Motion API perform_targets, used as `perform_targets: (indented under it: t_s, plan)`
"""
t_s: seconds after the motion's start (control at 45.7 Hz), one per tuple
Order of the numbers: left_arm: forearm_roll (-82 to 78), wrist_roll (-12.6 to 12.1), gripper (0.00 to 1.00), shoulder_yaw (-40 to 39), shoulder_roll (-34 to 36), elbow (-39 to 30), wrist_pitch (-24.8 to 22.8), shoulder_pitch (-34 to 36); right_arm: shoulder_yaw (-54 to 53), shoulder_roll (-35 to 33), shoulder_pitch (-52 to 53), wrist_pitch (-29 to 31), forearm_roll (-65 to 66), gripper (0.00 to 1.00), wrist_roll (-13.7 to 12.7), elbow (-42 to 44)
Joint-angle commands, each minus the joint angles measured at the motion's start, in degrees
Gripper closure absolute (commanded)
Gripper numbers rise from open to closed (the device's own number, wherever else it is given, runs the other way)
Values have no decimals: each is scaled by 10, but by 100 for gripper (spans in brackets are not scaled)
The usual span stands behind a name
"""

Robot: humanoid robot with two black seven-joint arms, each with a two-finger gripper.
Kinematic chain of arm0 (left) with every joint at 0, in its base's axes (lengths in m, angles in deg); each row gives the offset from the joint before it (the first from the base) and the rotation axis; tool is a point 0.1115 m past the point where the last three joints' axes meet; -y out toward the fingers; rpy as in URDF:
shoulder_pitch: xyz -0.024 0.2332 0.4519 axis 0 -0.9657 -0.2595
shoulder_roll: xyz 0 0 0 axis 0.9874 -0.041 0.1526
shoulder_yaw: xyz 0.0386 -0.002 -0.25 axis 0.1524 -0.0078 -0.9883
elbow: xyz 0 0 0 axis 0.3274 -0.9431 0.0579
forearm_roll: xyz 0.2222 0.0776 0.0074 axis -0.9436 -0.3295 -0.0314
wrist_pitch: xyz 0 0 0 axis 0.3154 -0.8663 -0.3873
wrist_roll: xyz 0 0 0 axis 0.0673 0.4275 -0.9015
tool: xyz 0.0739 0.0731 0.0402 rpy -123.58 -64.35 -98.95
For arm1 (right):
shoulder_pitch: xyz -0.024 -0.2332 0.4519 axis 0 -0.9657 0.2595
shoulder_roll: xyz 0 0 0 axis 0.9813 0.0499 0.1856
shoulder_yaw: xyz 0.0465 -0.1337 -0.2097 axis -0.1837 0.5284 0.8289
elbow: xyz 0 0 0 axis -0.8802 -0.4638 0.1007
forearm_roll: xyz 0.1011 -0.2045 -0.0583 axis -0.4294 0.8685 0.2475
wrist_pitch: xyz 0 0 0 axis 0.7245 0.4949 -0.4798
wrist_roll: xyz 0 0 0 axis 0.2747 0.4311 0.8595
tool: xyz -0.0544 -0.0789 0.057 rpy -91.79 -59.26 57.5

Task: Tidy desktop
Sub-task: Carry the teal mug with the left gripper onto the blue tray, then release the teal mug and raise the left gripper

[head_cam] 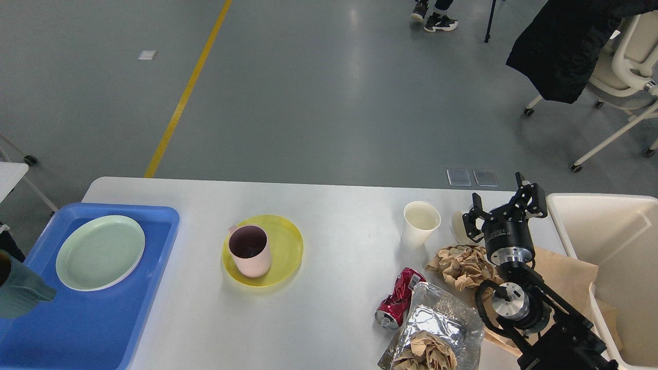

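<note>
Below, white desktop (329, 216) beneath the spread right pincer (505, 206)

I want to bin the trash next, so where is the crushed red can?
In the head view the crushed red can lies on the desktop, right of centre, against the foil bag and in front of the paper cup.

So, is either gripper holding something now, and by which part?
The right gripper is open and holds nothing. The left gripper is out of view; the dark teal plastic cup shows at the left edge, its hold unseen.
</note>
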Motion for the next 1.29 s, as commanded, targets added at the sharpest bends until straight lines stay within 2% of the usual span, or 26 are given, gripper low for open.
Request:
perform_targets:
  t_s: [0.0, 0.066, 0.175, 0.328, 0.394, 0.526, 0.613, 0.876, 1.27]
  plan:
    - [-2, 1, 93, -111, 6, 106, -1, -143, 0, 0, 1, 0, 0, 0, 0, 0]
    - [-2, 1, 92, -174, 8, 161, -6, -215, 0, 0, 1, 0, 0, 0, 0, 0]
    - [-3, 0, 92, -237, 4, 212, -5, -280, 0, 0, 1, 0, 0, 0, 0, 1]
    - [-3, 1, 92, -271, -27, 270, -5, -347, 0, 0, 1, 0, 0, 0, 0, 1]
    - [-2, 11, 92, -273, -39, 274, -5, -364, 0, 0, 1, 0, 0, 0, 0, 1]
    - [-2, 60, 92, -273, -44, 274, -18, -378, 0, 0, 1, 0, 0, 0, 0, 0]
    - [0, 76, 92, -272, -47, 276, -28, -390, 0, 0, 1, 0, 0, 0, 0, 0]
    - [-2, 74, 92, -265, -50, 312, -14, -428, 0, 0, 1, 0, 0, 0, 0, 0]
    - [5, 73, 91, -265, -50, 318, 3, -431, 0, 0, 1, 0, 0, 0, 0, 0]
